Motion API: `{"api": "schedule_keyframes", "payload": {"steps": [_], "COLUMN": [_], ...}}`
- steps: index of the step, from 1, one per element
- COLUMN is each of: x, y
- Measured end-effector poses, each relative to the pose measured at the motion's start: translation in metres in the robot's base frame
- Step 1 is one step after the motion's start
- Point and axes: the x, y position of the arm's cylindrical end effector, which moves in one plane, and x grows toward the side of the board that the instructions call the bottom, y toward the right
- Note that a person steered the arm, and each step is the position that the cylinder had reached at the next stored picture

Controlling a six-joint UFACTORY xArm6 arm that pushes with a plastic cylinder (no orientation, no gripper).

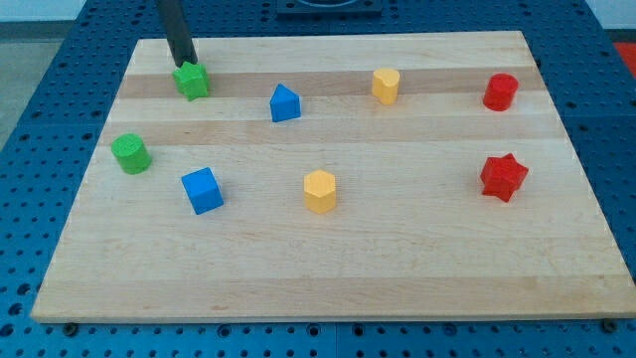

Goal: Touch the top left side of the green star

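resting my tip (pixel 185 63) against the green star (pixel 192 81) near the table's top-left corner; bare rod, pinching nothing; touch looks essentially made.

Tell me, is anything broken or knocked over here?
No, nothing stands out. All eight blocks sit flat and apart on the wooden board. My tip is at the top left of the green star, as intended.

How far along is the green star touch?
Done: my tip has reached the green star near the board's top left corner, sitting at the star's upper left edge. In hand: contact looks made or nearly so; any gap is too small to tell. Left: at most a slight nudge in. The other blocks look untouched.
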Motion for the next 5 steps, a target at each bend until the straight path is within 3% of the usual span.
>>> {"api": "schedule_keyframes", "payload": {"steps": [3,4,5], "x": [0.053,0.1,0.119], "y": [0.002,0.006,0.007]}}
